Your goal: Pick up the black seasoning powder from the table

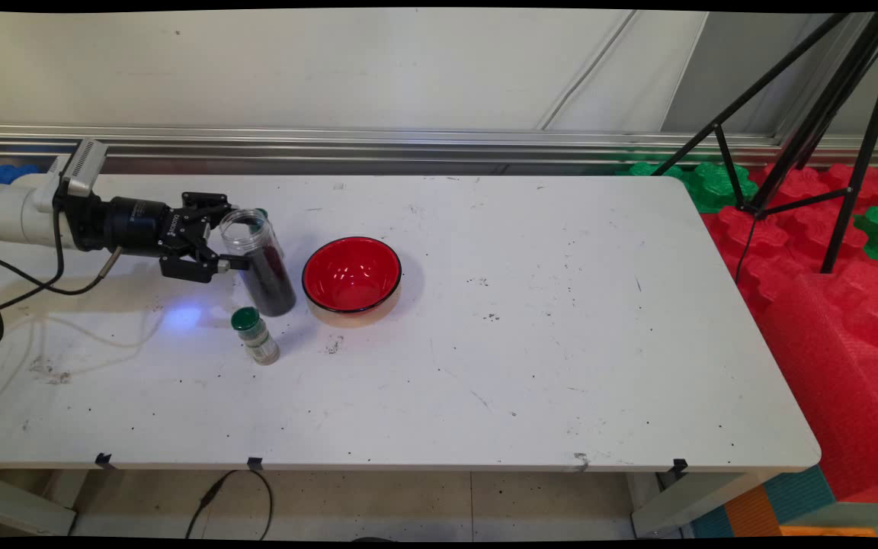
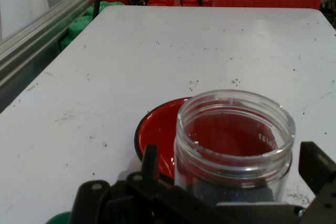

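Reaching in horizontally from the left, the black two-finger gripper has its open fingers around a clear, lidless plastic jar, one finger on the far side and one on the near side, just below the jar's open rim. The jar is holding a dark, granular fill in its lower part, while its upper part is showing clear. It is standing upright on the white table. In the hand view the jar is filling the space between the fingers.

Just beyond the jar, on the side away from the arm, a red bowl with a black rim is sitting upright and looking empty inside; jar and bowl are near each other, with no contact visible. Nearer the camera, close to the jar's base, a small spice bottle with a green cap is standing apart from both. Dark specks are lying scattered across the tabletop, and nothing dark is showing in the bowl.
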`<state>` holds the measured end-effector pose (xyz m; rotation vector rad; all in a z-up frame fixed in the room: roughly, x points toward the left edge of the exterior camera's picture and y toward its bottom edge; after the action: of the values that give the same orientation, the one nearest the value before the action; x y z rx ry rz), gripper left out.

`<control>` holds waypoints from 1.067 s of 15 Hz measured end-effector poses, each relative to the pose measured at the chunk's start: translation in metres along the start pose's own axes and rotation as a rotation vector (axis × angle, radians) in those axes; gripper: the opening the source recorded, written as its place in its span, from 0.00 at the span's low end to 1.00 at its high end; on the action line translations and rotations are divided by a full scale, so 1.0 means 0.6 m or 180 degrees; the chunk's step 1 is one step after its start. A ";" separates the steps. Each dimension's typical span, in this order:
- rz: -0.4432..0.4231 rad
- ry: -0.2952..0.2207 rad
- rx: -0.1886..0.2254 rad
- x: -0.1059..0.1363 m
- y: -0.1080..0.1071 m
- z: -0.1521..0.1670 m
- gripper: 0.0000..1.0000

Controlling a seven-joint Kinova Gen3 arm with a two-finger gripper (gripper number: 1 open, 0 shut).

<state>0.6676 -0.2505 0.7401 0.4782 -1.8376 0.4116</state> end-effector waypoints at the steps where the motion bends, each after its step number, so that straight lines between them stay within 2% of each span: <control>1: 0.0005 0.0010 0.0000 -0.002 0.001 0.001 1.00; 16: -0.0098 0.0120 0.0048 -0.039 0.008 0.021 1.00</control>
<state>0.6617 -0.2499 0.7140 0.5054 -1.7897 0.4113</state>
